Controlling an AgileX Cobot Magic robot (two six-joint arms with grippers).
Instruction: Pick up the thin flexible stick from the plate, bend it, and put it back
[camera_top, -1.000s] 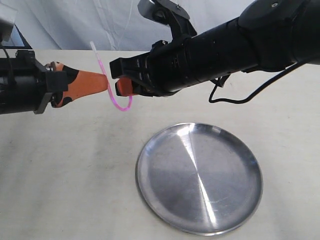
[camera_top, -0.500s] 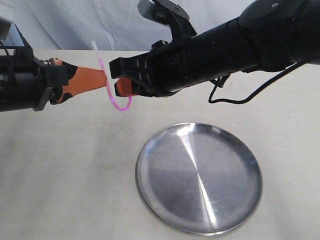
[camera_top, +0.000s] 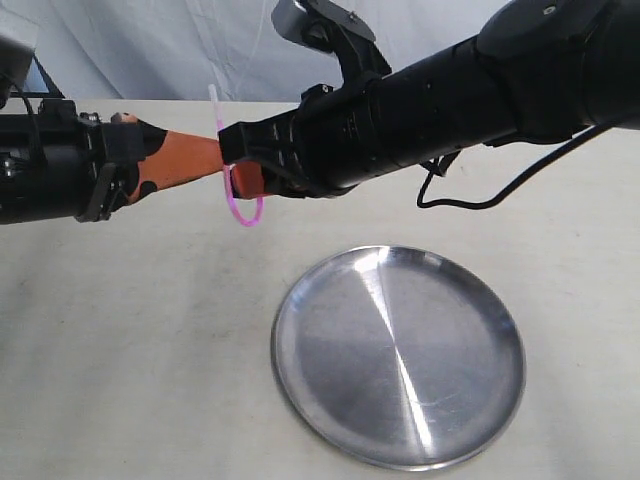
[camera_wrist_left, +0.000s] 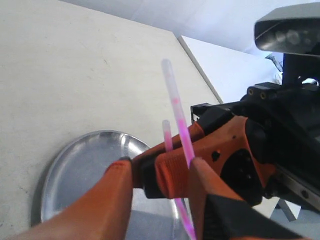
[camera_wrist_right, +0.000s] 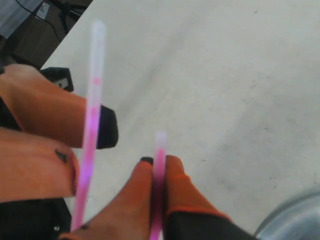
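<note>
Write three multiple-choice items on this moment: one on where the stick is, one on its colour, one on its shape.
1. Where is the stick?
A. lying on the plate
B. leaning on the plate's rim
C. in the air, clear of the plate

2. What colour is it?
A. pink with a whitish tip
B. green
C. black

3. What shape is it in?
A. straight
B. bent into a loop
C. snapped in two

C: the right tool pinches it clear of the plate.
A: pink shows in every view.
B: both ends point up and the loop hangs below.
</note>
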